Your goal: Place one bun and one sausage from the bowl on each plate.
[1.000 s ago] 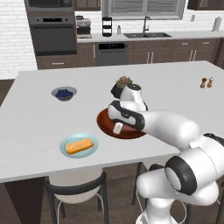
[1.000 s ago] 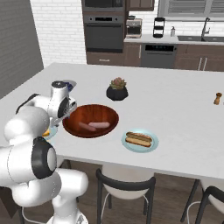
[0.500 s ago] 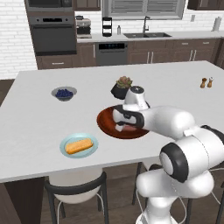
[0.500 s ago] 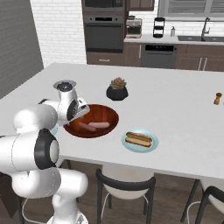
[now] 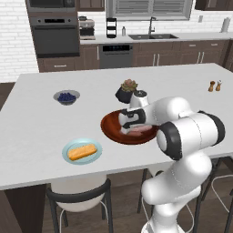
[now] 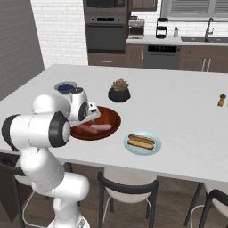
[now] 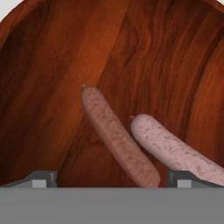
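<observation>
Two pinkish-brown sausages (image 7: 118,140) (image 7: 175,151) lie side by side in the reddish-brown wooden bowl (image 7: 153,52). My gripper (image 7: 111,179) is open above the sausages, and the darker sausage lies below its fingertips (image 7: 41,178). From the base, the gripper (image 5: 128,129) (image 6: 91,118) hangs over the sausages (image 5: 142,130) (image 6: 99,128). A yellow-orange bun (image 5: 82,151) rests on a blue-green plate (image 5: 68,146) left of the bowl. Another bun (image 6: 140,141) sits on the second plate (image 6: 153,148) to the right of the bowl (image 6: 111,119).
A black succulent pot (image 5: 126,91) (image 6: 119,91) stands just behind the bowl. A small grey bowl of blueberries (image 5: 67,96) (image 6: 66,87) is further back left. Two shakers (image 5: 214,85) (image 6: 220,100) stand far right. Stools line the counter's front edge.
The hand has swung from the bowl's left edge in over the bowl and come down close to the sausages. Buns, plates and sausages have not moved.
</observation>
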Controlling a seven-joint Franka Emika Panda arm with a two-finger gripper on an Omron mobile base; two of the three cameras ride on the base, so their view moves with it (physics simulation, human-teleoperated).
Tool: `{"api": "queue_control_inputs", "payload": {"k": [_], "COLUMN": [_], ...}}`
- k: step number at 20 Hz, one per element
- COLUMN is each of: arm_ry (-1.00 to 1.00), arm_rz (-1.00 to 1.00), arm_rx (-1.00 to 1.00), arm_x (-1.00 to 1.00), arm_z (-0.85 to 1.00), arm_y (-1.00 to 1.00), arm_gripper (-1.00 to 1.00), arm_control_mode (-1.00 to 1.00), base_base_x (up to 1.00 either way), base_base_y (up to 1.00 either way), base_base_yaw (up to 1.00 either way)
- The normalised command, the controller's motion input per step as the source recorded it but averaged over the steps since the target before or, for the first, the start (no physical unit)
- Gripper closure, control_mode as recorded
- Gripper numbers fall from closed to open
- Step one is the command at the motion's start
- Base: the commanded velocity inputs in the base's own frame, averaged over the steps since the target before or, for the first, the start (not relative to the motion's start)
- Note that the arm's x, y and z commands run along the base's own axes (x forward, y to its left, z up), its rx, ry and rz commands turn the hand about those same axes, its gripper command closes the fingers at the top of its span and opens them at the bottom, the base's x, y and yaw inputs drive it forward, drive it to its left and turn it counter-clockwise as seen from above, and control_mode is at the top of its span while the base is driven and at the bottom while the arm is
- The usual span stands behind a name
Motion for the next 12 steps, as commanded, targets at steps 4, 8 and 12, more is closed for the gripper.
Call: {"api": "queue_control_inputs", "payload": {"k": [4, 8, 12], "arm_ry": [0.0, 0.0, 0.0], "arm_rz": [-0.02, 0.0, 0.0], "arm_rx": [0.0, 0.0, 0.0], "arm_x": [0.04, 0.11, 0.29], "arm_z": [-0.41, -0.42, -0.34], "arm_y": [-0.02, 0.0, 0.0], "arm_gripper": [-1.0, -1.0, -1.0], "arm_control_mode": [-1.0, -1.0, -1.0], "base_base_x": [0.0, 0.0, 0.0], "base_base_y": [0.0, 0.0, 0.0], "base_base_yaw": [0.0, 0.0, 0.0]}}
